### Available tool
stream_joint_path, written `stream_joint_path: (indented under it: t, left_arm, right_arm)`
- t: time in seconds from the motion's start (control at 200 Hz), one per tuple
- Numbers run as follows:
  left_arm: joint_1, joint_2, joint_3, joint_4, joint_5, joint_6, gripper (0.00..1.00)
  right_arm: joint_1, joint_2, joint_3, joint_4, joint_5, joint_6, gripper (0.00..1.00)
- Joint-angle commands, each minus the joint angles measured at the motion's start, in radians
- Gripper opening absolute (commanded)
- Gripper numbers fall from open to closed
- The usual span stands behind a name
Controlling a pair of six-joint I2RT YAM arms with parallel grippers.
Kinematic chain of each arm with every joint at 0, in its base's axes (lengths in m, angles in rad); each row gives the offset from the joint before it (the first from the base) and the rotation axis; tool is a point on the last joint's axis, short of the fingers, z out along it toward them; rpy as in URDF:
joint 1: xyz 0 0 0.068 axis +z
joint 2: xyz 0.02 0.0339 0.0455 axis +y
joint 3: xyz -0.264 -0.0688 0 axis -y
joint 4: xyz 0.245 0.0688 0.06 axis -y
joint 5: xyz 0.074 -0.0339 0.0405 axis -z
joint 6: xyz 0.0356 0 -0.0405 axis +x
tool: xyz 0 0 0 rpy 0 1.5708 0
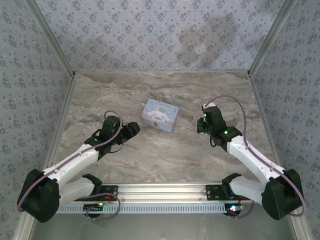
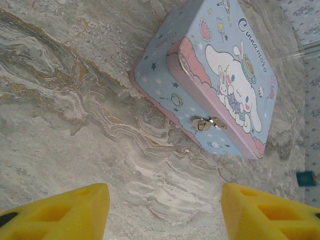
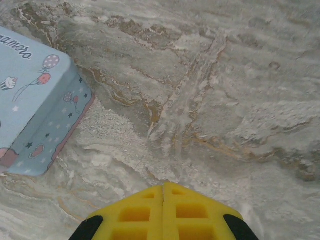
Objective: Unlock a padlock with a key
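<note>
Marble-patterned tabletop, veined grey and tan, matte. Pale blue rectangular tin box, pink-edged, with a white long-eared cartoon figure on the lid, sits at the centre of the top view. Tiny grey metal padlock, a glinting lump, is on the tin's front wall at the lid seam, right of centre in the left wrist view; finer detail unreadable. Left gripper: yellow fingers with square recesses, spread wide, nothing between. Right gripper: yellow fingers pressed flush together, lower centre.

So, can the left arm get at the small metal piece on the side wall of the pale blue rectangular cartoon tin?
Probably yes: the open left gripper faces the small metal piece on the pale blue tin, and only bare marble-patterned table lies between them.
</note>
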Motion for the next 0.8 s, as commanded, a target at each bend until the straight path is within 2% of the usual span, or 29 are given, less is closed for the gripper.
stream_joint_path:
  t: [0.0,0.13,0.355,0.794]
  left_arm:
    - [0.007,-0.018,-0.018,-0.008,-0.014,-0.007,0.61]
    - [0.006,-0.018,-0.025,-0.005,-0.014,-0.015,0.62]
    - [0.006,-0.016,-0.026,-0.002,-0.013,-0.020,0.62]
    - [0.006,0.005,-0.023,0.013,-0.009,-0.022,0.62]
  right_arm:
    - [-0.017,0.064,0.002,0.094,-0.110,0.073,0.00]
    - [-0.042,0.131,0.006,0.148,-0.176,0.103,0.00]
    - [-0.160,0.239,-0.020,0.216,-0.282,0.200,0.00]
    - [-0.288,0.236,-0.126,0.188,-0.248,0.265,0.00]
